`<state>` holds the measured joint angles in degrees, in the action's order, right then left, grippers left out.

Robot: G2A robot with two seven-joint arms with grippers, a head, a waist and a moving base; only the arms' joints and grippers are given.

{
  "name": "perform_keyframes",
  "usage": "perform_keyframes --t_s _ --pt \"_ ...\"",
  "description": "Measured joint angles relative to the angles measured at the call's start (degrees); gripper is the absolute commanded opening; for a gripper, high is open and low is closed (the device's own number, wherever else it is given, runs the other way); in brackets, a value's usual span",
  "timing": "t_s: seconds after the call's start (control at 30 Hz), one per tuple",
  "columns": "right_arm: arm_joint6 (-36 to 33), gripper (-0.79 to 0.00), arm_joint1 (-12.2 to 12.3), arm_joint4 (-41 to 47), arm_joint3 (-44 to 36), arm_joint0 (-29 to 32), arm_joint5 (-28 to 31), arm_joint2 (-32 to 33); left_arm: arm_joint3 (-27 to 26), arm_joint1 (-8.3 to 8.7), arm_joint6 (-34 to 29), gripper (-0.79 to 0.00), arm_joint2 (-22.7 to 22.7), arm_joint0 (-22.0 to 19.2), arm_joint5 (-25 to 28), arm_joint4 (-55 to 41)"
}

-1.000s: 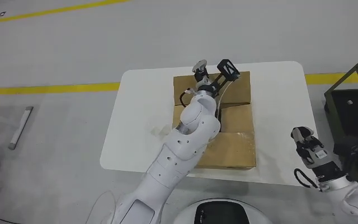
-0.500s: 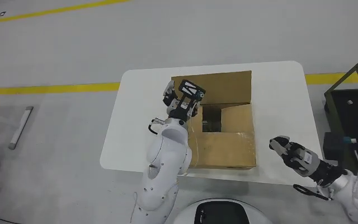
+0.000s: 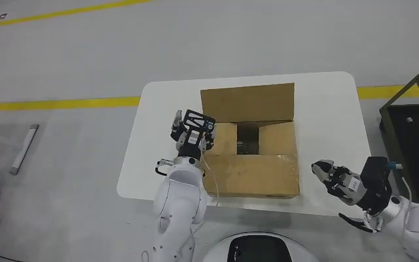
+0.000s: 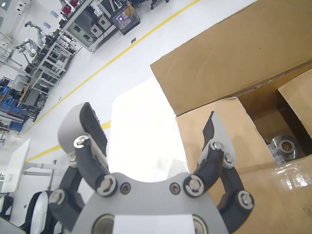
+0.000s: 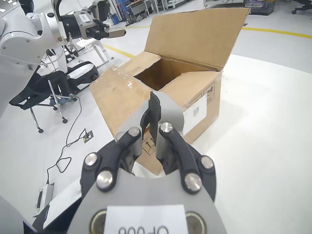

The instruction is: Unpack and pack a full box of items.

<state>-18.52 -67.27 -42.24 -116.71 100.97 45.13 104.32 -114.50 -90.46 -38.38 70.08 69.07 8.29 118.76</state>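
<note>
Left hand (image 4: 148,113) just beside box (image 4: 231,57)

**a**, left arm (image 3: 178,196): smooth, rounded white shells, with a thin black cable (image 3: 163,169) looped at the wrist. **b**, right arm (image 3: 407,226): white forearm, black wrist block and a second black cable (image 3: 357,224). **c**, left end effector (image 4: 148,114): grey base plate (image 4: 146,203) with a white label (image 4: 152,224); black linkage bars pinned by silver round-head screws (image 4: 192,183); light grey fingers (image 4: 70,122) faced with black ribbed pads. **d**, right end effector (image 5: 154,103): same build; its white label carries black print.
</note>
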Motion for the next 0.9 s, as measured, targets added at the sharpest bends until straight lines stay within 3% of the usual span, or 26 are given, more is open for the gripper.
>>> perform_keyframes --t_s 0.17,0.2,0.33,0.4,0.43,0.53,0.73,0.9 --pt "-0.6 -0.785 0.0 1.0 0.2 -1.0 -3.6 -1.1 0.0 0.0 0.0 0.0 0.0 0.0 0.0 0.0" --pt "-1.0 -0.748 0.1 1.6 0.1 -1.4 -4.5 -1.4 0.0 0.0 0.0 0.0 0.0 0.0 0.0 0.0" --pt "-4.3 -0.437 0.3 4.5 0.2 -3.8 -8.2 -2.5 0.0 0.0 0.0 0.0 0.0 0.0 0.0 0.0" --pt "-6.4 -0.388 0.5 5.0 0.4 -5.0 -9.1 -3.1 0.0 0.0 0.0 0.0 0.0 0.0 0.0 0.0" --pt "-7.8 -0.283 0.6 5.2 0.7 -5.9 -9.4 -3.6 0.0 0.0 0.0 0.0 0.0 0.0 0.0 0.0" --pt "-9.9 -0.145 0.8 5.9 2.1 -8.1 -10.1 -5.0 0.0 0.0 0.0 0.0 0.0 0.0 0.0 0.0" --pt "-12.6 -0.228 1.2 6.4 4.4 -10.5 -9.7 -7.3 0.0 0.0 0.0 0.0 0.0 0.0 0.0 0.0" --pt "-12.9 -0.249 1.4 6.0 5.3 -11.3 -9.3 -8.9 0.0 0.0 0.0 0.0 0.0 0.0 0.0 0.0"
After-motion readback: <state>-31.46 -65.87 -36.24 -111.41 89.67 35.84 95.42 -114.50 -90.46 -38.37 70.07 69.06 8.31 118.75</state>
